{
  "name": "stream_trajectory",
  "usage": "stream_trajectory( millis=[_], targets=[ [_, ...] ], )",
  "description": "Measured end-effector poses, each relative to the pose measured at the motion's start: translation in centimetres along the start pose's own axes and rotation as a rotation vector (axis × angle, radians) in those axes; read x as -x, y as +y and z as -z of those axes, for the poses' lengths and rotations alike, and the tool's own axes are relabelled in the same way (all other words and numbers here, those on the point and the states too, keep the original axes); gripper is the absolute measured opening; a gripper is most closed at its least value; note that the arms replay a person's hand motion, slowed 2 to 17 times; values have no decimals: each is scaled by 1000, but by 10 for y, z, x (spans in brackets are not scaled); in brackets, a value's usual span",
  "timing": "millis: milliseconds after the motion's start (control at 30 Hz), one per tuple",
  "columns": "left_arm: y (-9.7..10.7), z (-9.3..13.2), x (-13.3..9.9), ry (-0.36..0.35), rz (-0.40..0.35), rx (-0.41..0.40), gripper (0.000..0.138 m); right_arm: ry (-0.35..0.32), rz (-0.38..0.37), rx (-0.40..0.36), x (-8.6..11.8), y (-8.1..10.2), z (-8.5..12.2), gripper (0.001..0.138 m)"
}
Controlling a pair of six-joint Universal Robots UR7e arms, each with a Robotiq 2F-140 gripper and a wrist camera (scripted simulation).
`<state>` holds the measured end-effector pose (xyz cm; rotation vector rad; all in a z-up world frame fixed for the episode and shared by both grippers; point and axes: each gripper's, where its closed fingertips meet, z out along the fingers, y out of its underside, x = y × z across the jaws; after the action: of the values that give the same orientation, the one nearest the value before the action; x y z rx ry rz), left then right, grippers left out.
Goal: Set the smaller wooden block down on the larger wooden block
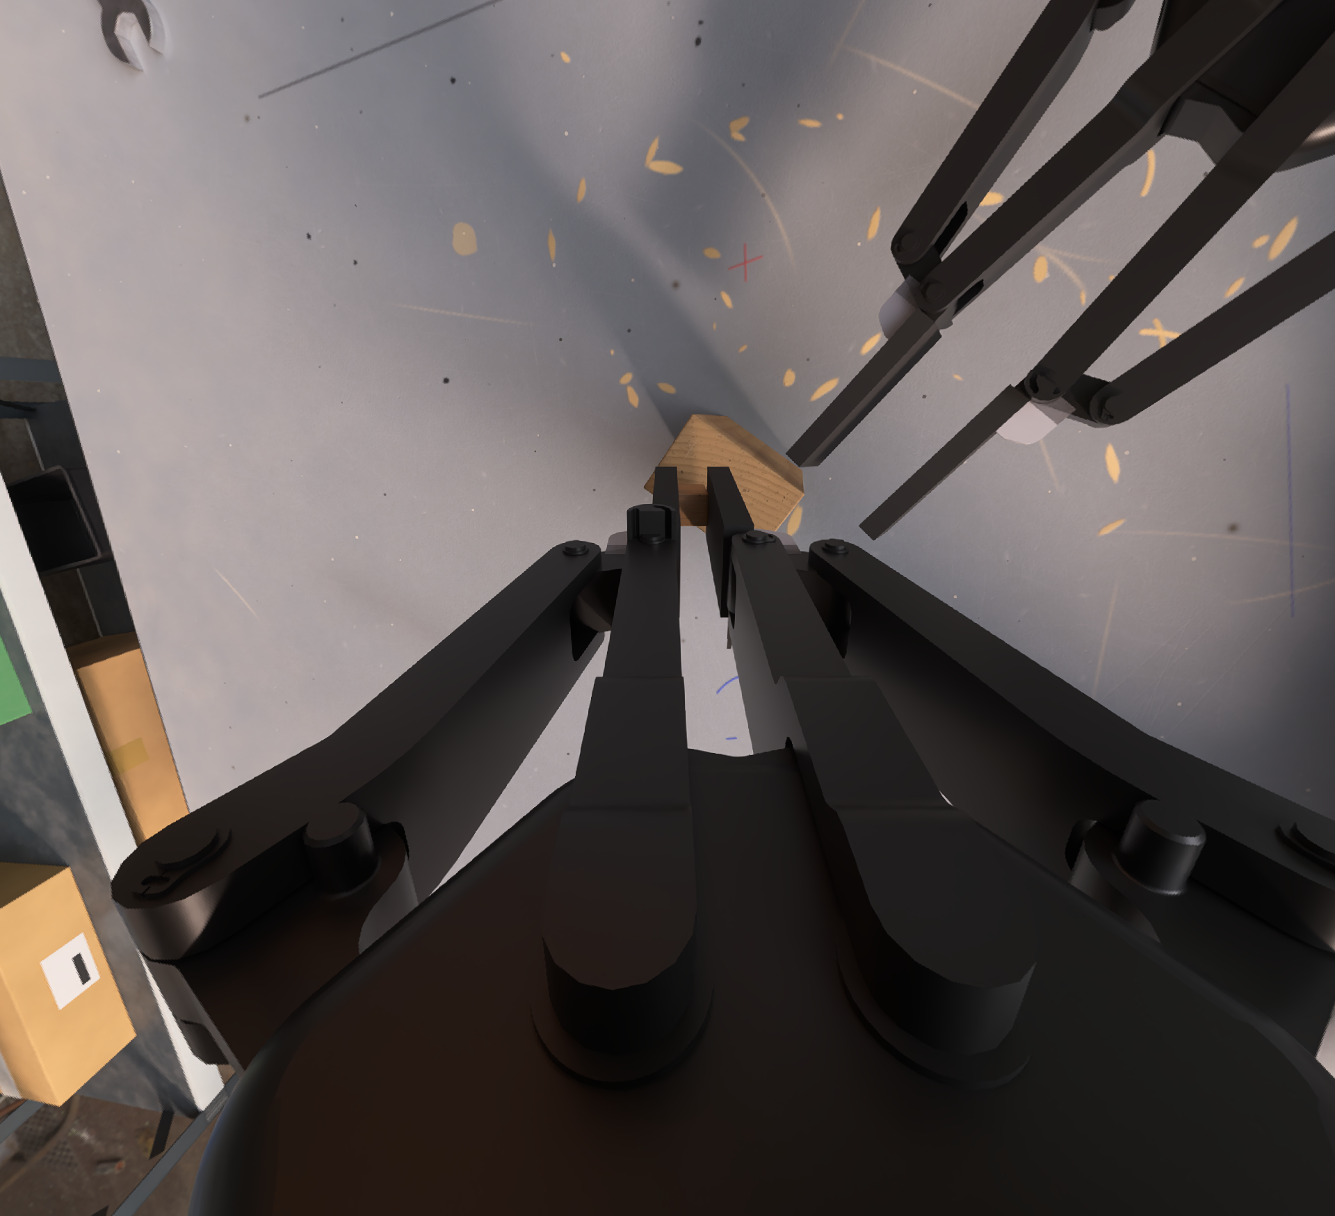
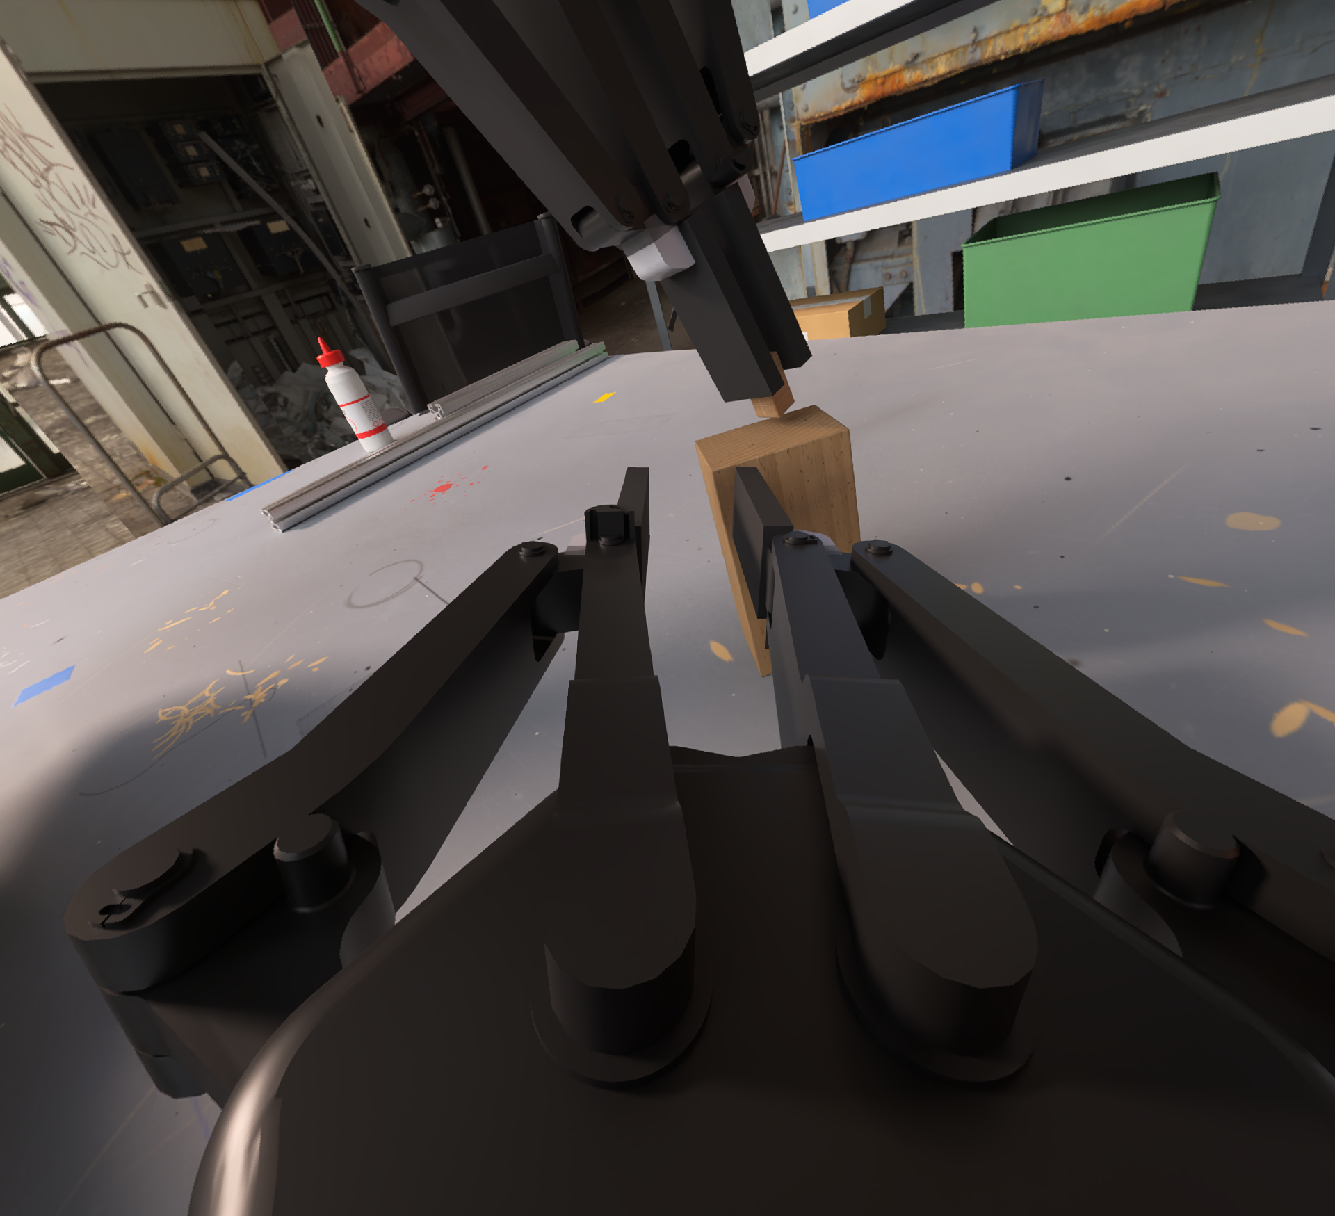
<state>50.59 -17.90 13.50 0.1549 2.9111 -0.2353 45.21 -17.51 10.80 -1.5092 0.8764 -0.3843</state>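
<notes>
The larger wooden block (image 2: 809, 488) stands upright on the grey table (image 2: 361, 603). My left gripper (image 2: 758, 387) comes down from above, shut on the smaller wooden block (image 2: 771, 403), which is at the larger block's top face; I cannot tell if they touch. In the left wrist view the small block (image 1: 692, 511) shows between the left gripper's (image 1: 692, 481) fingers, over the larger block (image 1: 766, 481). My right gripper (image 2: 690, 484) is open and empty, low beside the larger block, its right finger in front of the block. It also shows in the left wrist view (image 1: 838, 495).
Wrenches (image 1: 130, 25) lie at the table's far left corner. A glue bottle (image 2: 354, 401) and an aluminium rail (image 2: 433, 437) sit at the far edge. Cardboard boxes (image 1: 58, 964), blue bins (image 2: 917, 148) and a green bin (image 2: 1083, 257) stand off the table.
</notes>
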Motion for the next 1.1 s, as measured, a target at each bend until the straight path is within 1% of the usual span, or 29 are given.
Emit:
stream_trajectory(
  millis=[533,1100],
  targets=[
    [-1,0,1,-15,46,12,11,-8,-1,0,3,0,0,31],
    [-2,0,0,-8,88,49,11,-18,2,0,7,-2,1,31]
  ],
)
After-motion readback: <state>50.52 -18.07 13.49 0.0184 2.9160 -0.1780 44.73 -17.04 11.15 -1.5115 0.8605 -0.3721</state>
